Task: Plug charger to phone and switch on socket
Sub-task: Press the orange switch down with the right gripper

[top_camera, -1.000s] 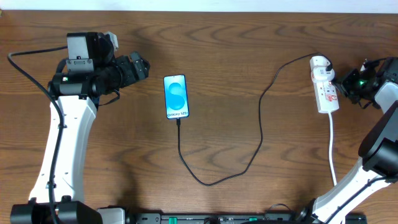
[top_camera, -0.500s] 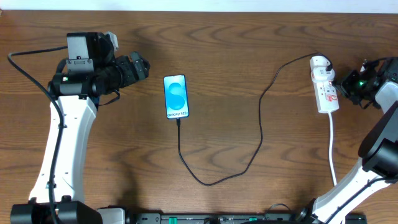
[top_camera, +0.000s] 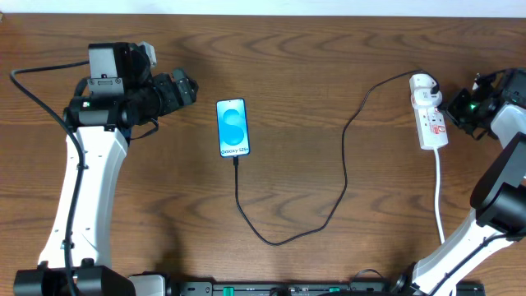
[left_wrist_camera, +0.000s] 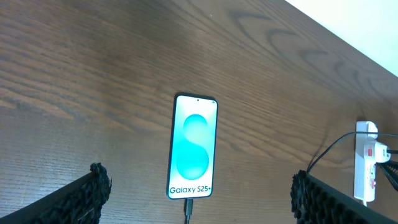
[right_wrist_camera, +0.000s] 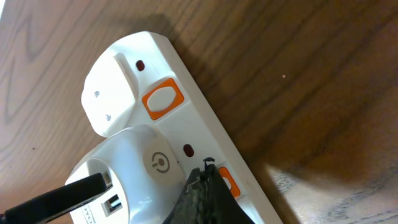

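Phone (top_camera: pixel 233 127): centre-left, cable (top_camera: pixel 345 168) plugged into bottom edge.
Left gripper (top_camera: pixel 188 88): jaws wide apart, beside phone.
Right gripper (right_wrist_camera: pixel 202 186): pinched together, tip at power strip (right_wrist_camera: pixel 134 93), partly hiding orange switch (right_wrist_camera: pixel 229 182).

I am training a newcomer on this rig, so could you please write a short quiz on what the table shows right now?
1. True or false: the charger runs from the socket and is already plugged into the phone.
2. The right gripper, shut, is nearest to: A the phone; B the socket; C the charger's loop.
3. Fill in: the phone's screen reads "Galaxy ___".
Key: 1 true; 2 B; 3 S25.
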Controlling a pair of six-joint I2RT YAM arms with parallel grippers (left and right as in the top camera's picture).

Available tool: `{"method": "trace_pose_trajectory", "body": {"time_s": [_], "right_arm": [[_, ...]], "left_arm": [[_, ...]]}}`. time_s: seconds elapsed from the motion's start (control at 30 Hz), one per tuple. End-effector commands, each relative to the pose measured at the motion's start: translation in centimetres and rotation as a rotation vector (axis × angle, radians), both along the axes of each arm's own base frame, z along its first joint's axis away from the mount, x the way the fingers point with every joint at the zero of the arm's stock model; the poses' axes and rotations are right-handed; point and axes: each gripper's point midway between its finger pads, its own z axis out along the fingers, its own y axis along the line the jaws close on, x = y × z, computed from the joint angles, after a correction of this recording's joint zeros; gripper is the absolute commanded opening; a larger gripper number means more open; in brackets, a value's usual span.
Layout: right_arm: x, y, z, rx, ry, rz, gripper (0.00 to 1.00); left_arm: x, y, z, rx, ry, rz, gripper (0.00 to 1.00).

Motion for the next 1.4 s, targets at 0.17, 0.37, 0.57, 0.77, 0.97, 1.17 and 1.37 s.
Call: {"method": "trace_pose_trajectory", "body": {"time_s": [0.17, 0.37, 0.57, 0.77, 0.97, 1.17, 1.37], "right_arm": [[-0.8, 4.6, -2.0, 0.071, 0.066, 0.096, 0.01], [-1.5, 5.0, -2.2, 0.080, 0.094, 0.108, 0.01], [-1.7, 5.2, -2.4, 0.075, 0.098, 0.126, 0.01], [-1.7, 5.7, -2.5, 0.073, 0.099, 0.139, 0.01], [-1.6, 6.5, -2.5, 0.052, 0.091, 0.193, 0.01], [-1.8, 7.8, -2.6, 0.035, 0.093, 0.261, 0.01], [-1.8, 7.8, -2.9, 0.000, 0.104, 0.275, 0.01]], "left_arm": [[0.1, 0.0, 0.1, 0.005, -0.004, -0.008, 0.94], [0.1, 0.0, 0.1, 0.005, -0.004, -0.008, 0.94], [0.1, 0.0, 0.1, 0.005, -0.004, -0.008, 0.94], [0.1, 0.0, 0.1, 0.004, -0.004, -0.007, 0.94], [0.1, 0.0, 0.1, 0.005, -0.004, -0.008, 0.94], [0.1, 0.0, 0.1, 0.004, -0.004, -0.007, 0.94], [0.1, 0.0, 0.1, 0.005, -0.004, -0.008, 0.94]]}}
